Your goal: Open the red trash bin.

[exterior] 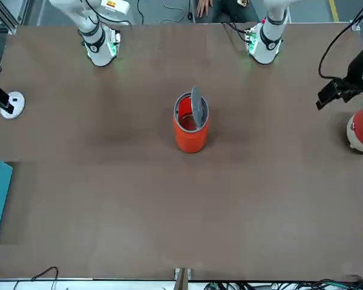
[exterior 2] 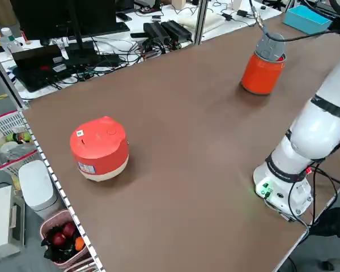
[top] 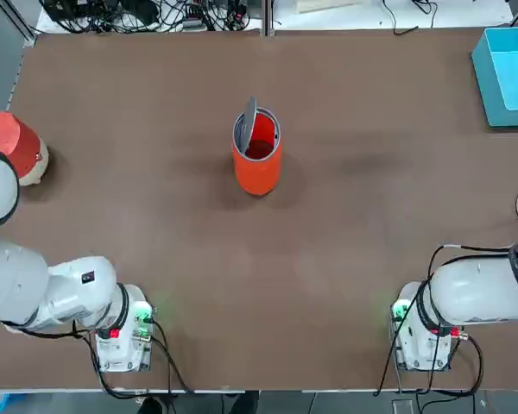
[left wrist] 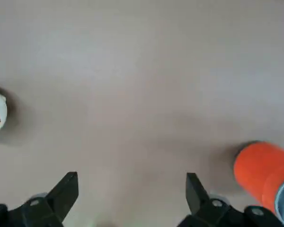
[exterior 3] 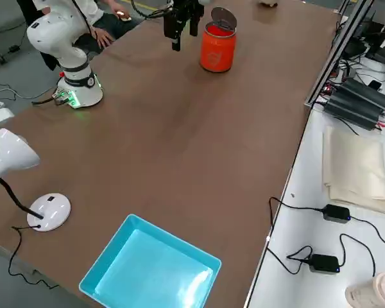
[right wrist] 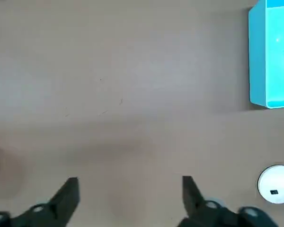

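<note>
The red trash bin stands upright in the middle of the table. Its round grey lid is tipped up on edge at the rim, and the red inside shows. The bin also appears in the front view and the left side view. My left gripper is open, held high over the table's left part, not far from the bin. My right gripper is open too, raised over the right part with nothing between its fingers.
A red-and-beige rounded object sits at the table's left edge. A teal box lies at the far right corner. A white lamp with a round base stands near the right edge. Cables run along the back.
</note>
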`<state>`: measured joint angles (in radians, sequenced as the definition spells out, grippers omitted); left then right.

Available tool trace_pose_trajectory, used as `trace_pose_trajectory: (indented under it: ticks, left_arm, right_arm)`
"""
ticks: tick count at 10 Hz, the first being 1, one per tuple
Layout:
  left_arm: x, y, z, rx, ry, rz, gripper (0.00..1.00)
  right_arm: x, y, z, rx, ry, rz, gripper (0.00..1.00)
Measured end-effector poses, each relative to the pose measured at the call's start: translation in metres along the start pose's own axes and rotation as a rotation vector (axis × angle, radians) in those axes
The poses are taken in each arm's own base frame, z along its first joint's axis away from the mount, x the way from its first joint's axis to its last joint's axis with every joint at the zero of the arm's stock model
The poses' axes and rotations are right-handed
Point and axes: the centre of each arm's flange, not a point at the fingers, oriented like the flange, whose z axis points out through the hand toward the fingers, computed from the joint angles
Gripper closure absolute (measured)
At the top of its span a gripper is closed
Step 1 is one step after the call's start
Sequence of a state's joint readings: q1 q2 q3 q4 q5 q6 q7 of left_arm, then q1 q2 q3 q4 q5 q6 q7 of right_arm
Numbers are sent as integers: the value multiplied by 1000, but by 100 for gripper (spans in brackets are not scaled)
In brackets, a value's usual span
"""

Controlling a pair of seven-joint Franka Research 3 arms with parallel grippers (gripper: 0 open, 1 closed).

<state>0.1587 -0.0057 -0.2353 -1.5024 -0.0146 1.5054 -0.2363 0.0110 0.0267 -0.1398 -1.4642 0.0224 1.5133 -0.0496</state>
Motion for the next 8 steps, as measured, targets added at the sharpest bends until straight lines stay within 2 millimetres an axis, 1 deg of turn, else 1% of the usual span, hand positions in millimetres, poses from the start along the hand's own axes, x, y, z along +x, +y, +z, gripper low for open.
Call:
trace_pose_trajectory:
  ticks: [1,3,6,8]
  left_arm:
    - [4,3,-4,-3,-8,35,0]
    - [10,3,-3,-7,-14,125,0]
    - [9,2,-3,-3,-22,143,0]
    - [12,3,-1,-4,-4,144,0]
  right_arm:
    - [0,0,0,0,0,-1,0]
    - [0,-1,1,0,-3,-2,0]
    - [0,-2,4,0,-6,-6,0]
    - [3,-2,15,0,-5,-6,0]
